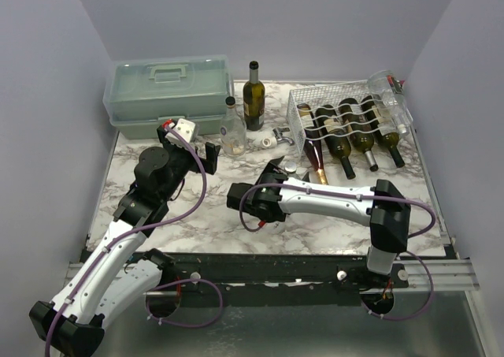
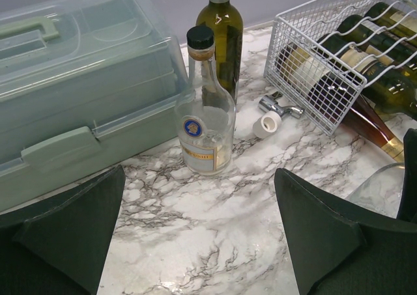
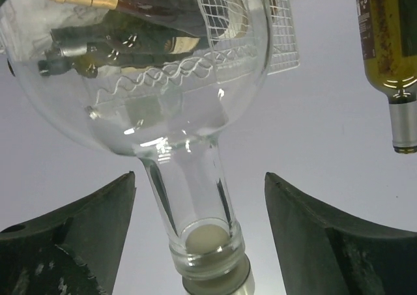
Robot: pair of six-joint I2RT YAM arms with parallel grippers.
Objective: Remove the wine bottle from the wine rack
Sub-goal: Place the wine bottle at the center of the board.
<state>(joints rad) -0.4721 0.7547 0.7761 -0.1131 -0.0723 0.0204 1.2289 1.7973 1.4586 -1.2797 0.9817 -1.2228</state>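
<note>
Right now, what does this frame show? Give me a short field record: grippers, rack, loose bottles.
left gripper: open, empty
right gripper: open, jaws either side of the neck, not touching
round clear bottle: off the rack, by its near-left corner
wine rack: several dark bottles lying in cradles
standing apart: green wine bottle, black-capped clear bottle

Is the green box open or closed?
Closed. The green box has its see-through lid sitting flat on the base, with no gap along the front.
</note>
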